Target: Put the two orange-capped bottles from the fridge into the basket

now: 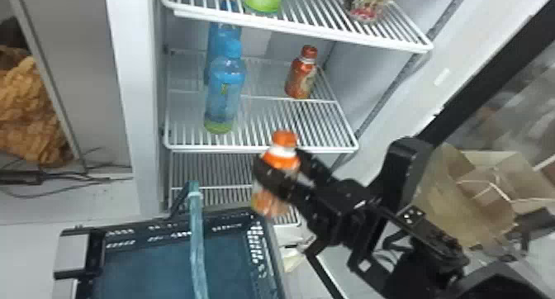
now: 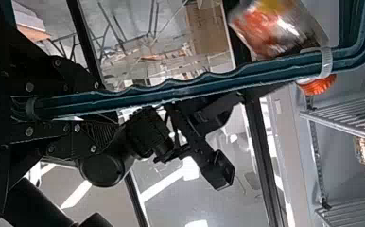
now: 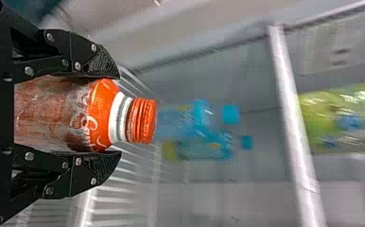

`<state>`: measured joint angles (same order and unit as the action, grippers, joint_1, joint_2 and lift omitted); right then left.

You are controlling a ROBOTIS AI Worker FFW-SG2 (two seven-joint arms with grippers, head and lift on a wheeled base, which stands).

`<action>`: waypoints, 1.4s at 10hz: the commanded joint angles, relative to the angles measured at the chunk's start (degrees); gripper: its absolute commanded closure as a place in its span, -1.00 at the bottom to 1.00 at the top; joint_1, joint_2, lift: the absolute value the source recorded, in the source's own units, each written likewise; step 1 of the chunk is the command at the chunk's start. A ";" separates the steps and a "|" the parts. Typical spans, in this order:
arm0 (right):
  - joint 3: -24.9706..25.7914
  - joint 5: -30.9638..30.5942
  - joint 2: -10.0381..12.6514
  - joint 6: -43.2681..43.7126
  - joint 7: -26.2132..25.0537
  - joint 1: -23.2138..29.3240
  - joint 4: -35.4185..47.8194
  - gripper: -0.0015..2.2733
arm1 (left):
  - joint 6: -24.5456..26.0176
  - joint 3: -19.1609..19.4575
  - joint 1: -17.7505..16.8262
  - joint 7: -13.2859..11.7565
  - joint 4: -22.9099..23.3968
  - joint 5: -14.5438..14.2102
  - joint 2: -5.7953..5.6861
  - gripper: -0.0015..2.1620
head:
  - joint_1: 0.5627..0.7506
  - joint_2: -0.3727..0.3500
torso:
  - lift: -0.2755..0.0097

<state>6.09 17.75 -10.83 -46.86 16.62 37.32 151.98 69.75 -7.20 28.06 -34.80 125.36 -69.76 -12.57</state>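
Clamping orange-capped bottle w/ R gripper, pressing 1 finger on ea. side of upper body, near shoulder. Spacing jaws only bottle-wide, trapping body btwn; leaving white neck ring & orange cap sticking out past fingertips. Holding bottle cap-up in head view, tilting a bit, base pointing down twd far R corner of basket. Placing it in front of fridge shelves, outside fridge, higher than basket floor; can't tell if directly over rim.

Gripping basket handle w/ L gripper, per L wrist view. Bringing jaws close tog. around handle, sandwiching bar btwn fingers, letting rest of it run out past tips. Seeing held bottle behind handle's far end in same view.

Also seeing 2nd orange-capped bottle on mid shelf, standing upright twd R side, well apart from R gripper & touching neither jaw. Spotting 2 blue-capped bottles on same shelf, L side, standing one behind other. Spotting green container & clear container w/ red base on top shelf, latter farther R.
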 commanded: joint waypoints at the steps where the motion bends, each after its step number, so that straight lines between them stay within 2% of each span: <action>1: -1.06 2.47 -0.24 -10.65 0.70 -0.20 2.64 -0.40 | 0.00 0.00 0.07 0.00 0.00 0.07 0.00 0.10 | 0.41 -0.94 | -0.72; 2: -1.75 3.04 -0.51 -15.71 0.87 -0.62 4.46 -0.40 | 0.00 0.00 0.07 0.00 0.00 0.07 0.00 0.10 | 0.41 -0.94 | -0.72; 5: -3.23 3.04 -1.03 -22.18 0.87 -2.87 3.48 -0.40 | 0.00 -0.12 -0.08 0.00 0.00 0.18 0.00 0.10 | 0.41 -0.94 | -0.72; 7: -4.83 3.04 -1.21 -22.32 0.96 -4.42 -0.04 -0.51 | 0.00 -0.12 -0.08 0.00 0.00 0.18 -0.09 0.10 | 0.41 -0.94 | -0.72; 10: -4.49 2.59 -1.12 -22.46 0.96 -4.42 -0.32 -0.64 | -0.14 -0.12 -0.08 0.00 0.00 0.18 0.00 0.10 | 0.41 -0.94 | -0.72; 12: -4.03 1.67 -1.03 -17.40 0.96 -4.14 -0.60 -0.67 | -0.14 -0.12 -0.08 0.00 0.00 0.07 -0.09 0.10 | 0.41 -0.94 | -0.72; 14: -2.66 0.87 -0.16 -5.44 -0.53 -3.43 -3.41 -0.68 | -0.28 0.00 0.07 0.00 0.00 0.07 0.00 0.10 | 0.41 -0.94 | -0.72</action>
<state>3.01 18.76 -11.24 -56.02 16.25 33.74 149.50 69.46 -7.31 28.00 -34.80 125.36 -69.69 -12.61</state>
